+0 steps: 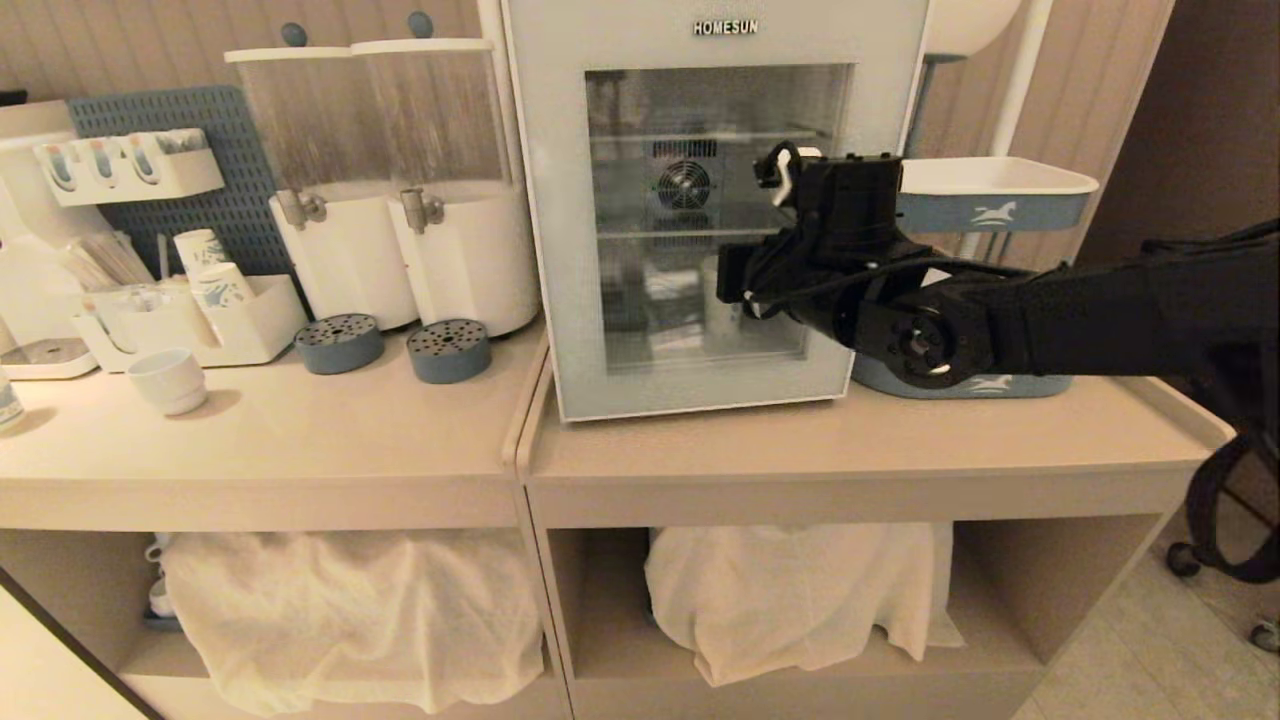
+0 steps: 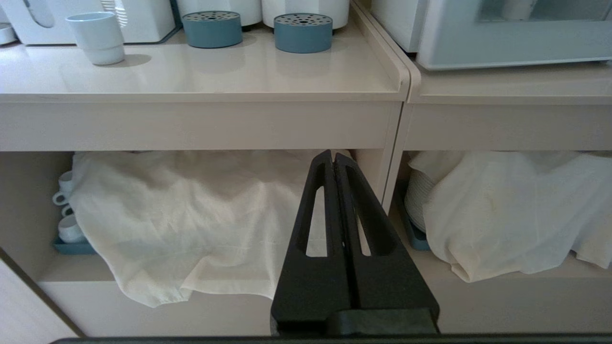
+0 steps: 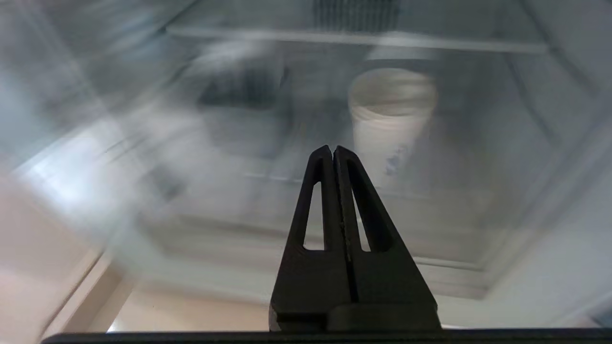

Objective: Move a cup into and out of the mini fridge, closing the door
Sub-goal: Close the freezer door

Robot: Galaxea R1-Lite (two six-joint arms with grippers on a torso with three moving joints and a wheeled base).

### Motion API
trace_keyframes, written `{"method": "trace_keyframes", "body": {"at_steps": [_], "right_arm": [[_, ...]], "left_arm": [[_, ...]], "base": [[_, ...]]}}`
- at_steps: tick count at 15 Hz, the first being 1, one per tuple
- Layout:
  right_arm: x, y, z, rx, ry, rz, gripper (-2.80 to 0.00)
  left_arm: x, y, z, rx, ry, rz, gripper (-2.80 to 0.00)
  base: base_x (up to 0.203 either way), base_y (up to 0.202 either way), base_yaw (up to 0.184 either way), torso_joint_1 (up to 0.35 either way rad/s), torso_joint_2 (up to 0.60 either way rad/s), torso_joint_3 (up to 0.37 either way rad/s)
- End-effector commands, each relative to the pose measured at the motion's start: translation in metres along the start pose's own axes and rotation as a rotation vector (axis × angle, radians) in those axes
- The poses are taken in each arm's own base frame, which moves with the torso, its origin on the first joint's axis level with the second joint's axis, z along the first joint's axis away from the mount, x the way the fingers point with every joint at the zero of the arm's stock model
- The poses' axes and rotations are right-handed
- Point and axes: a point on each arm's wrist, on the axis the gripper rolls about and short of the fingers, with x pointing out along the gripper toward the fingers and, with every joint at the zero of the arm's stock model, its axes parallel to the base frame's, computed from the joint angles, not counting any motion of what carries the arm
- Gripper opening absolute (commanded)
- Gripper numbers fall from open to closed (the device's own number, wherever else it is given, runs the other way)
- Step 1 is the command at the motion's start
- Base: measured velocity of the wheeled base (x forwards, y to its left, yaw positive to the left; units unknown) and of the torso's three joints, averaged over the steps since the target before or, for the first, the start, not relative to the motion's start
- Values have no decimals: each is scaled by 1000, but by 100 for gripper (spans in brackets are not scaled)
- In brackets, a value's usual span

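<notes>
The white boxy mini fridge (image 1: 715,200) stood on the pale beige surface (image 1: 850,440), its glass-paned door (image 1: 560,250) with the wide pale frame slightly ajar, its left edge standing out from the cabinet. Behind the glass, on the lower level, stood the tall plain white paper cup (image 3: 389,124), upright, a small blue mark on its wall; in the head view it showed only faintly through the pane, just left of the black arm. A round fan (image 1: 684,184) sat on the rear wall above the wire shelf.

The right gripper (image 3: 333,150) was in front of the door glass, fingers pressed together and holding nothing, tips aimed toward the pane near the cup. The right wrist view was smeared, so whether the tips touched the glass could not be told. The right arm (image 1: 1000,320) reached in from the right side across the fridge front.

The left gripper (image 2: 333,155) was likewise closed and empty, low in front of the cabinet, pointing at the white cloth (image 2: 181,220) draped over the lower shelf.

To the left of the fridge stood two clear drink dispensers (image 1: 400,180) on white bases, each with a round blue-grey drip tray (image 1: 448,350) before it. Further left, a squat white mug (image 1: 168,380) sat alone on the surface, near a white organiser holding paper cups with blue drawings (image 1: 215,280). A white-and-blue tray (image 1: 990,190) showed to the right of the fridge.
</notes>
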Motion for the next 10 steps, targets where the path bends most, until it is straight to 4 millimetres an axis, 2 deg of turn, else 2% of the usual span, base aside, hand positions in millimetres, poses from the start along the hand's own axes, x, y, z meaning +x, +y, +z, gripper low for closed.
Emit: {"method": "trace_keyframes", "body": {"at_steps": [1,6,8,10], "right_arm": [[22,5,-22,-13,27,-2,-280],[34,7,-29,-16,33,-4,-280],[14,2,-16,-6,32,-3,-280],[-20,-8,-1,4,35,-2,-280]], "left_arm": [[1,0,-5,-1,19,0,-280],[1,0,-5,-1,18,0,-280],[1,0,-5,1,18,0,-280],[1,0,-5,1,18,0,-280]], "base": [[0,0,0,0,0,0],[0,0,0,0,0,0],[0,0,0,0,0,0],[0,0,0,0,0,0]]}}
